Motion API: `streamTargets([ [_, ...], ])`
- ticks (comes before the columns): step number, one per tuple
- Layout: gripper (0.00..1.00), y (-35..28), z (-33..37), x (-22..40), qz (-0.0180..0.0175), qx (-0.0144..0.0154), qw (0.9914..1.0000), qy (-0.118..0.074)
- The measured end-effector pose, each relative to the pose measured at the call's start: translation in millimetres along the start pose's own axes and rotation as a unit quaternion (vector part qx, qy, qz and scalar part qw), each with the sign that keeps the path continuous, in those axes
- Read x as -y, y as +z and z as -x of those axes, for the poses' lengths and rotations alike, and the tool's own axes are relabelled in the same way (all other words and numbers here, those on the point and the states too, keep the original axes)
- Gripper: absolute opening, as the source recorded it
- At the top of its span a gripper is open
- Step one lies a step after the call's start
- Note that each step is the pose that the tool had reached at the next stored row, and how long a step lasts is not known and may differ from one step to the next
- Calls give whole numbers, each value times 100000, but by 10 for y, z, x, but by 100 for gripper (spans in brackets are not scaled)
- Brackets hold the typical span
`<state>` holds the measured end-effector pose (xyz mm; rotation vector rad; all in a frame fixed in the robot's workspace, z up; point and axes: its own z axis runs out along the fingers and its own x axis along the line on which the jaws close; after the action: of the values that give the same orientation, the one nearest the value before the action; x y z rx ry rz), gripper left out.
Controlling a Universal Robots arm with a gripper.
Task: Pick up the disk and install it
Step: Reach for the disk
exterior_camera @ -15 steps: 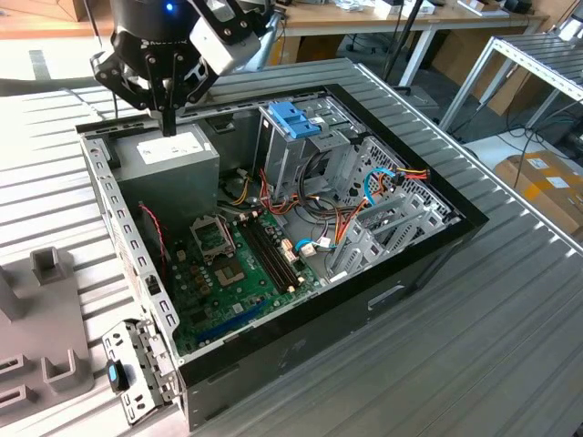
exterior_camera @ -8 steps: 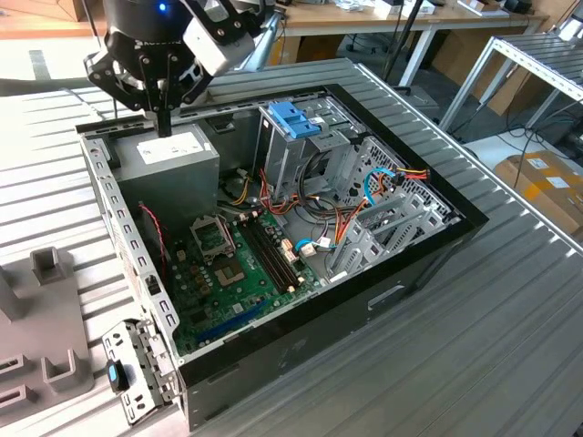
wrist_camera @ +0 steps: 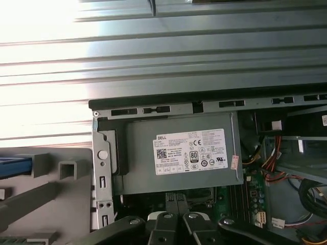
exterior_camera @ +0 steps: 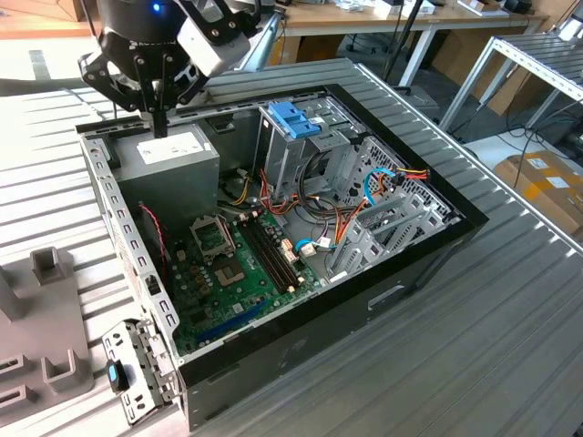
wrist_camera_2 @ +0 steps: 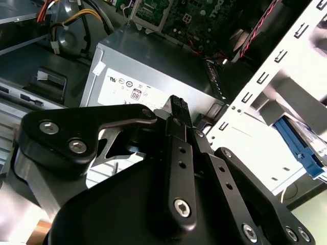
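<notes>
the gripper [exterior_camera: 160,126] hangs over the grey power supply [exterior_camera: 168,157] in a corner of the open computer case [exterior_camera: 383,296], its fingers [wrist_camera_2: 178,113] drawn tight together with nothing between them. the disk [wrist_camera: 12,167] is cut off at the picture edge in both wrist views. we make out little more than its blue side rail [wrist_camera_2: 299,149], lying outside the case beyond the pale metal side frame [wrist_camera_2: 255,143], next to a grey holder [wrist_camera: 61,194]. the gripper's black linkage hides part of the power supply's label. inside the case, cables crowd close to the drive cage [exterior_camera: 293,127], while the ribbed metal table [exterior_camera: 474,364] stretches broadly past the case wall on the exterior view's right.
</notes>
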<state>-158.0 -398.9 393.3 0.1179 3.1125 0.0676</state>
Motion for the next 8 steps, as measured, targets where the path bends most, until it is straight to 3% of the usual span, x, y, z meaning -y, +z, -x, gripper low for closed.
streamTargets([
  [8, 11, -1, -55, 4, 2, 1, 100000, 2],
])
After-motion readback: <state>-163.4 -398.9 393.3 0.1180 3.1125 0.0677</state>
